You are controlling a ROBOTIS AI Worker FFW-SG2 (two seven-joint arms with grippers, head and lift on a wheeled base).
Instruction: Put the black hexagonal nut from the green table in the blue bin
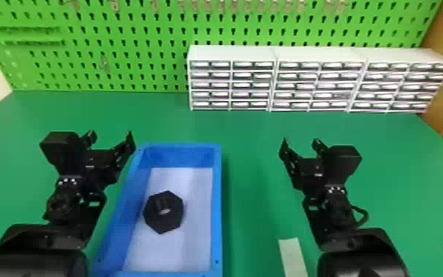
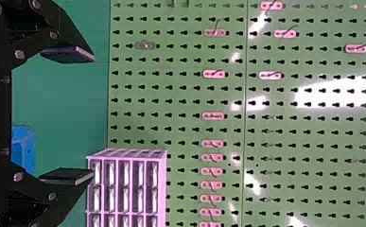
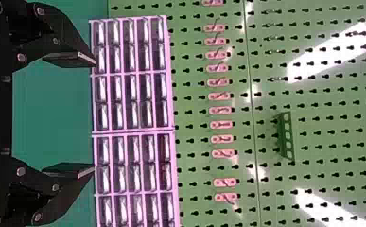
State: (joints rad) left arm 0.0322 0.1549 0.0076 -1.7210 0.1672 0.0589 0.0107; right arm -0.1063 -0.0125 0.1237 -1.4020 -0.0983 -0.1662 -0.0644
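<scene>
Pegboard (head view): green, perforated, rising behind a green bench.
Drawer cabinets: a white row at the bench's far edge.
Blue bin: on the bench, between the two arms.
Black hexagonal nut: inside the bin, on its pale floor, apart from both hands.
Left hand: near the bin's left wall, open and empty.
Right hand: to the right of the bin, likewise open and empty.
White strip: on the bench, near the right arm.
Left hand (left wrist view): fingers spread, nothing between them; part of the bin shows beyond.
Hooks: pink-looking mounts in a row on the pegboard.
Right hand (right wrist view): fingers spread, nothing gripped.
Green holder: fixed to the pegboard.
</scene>
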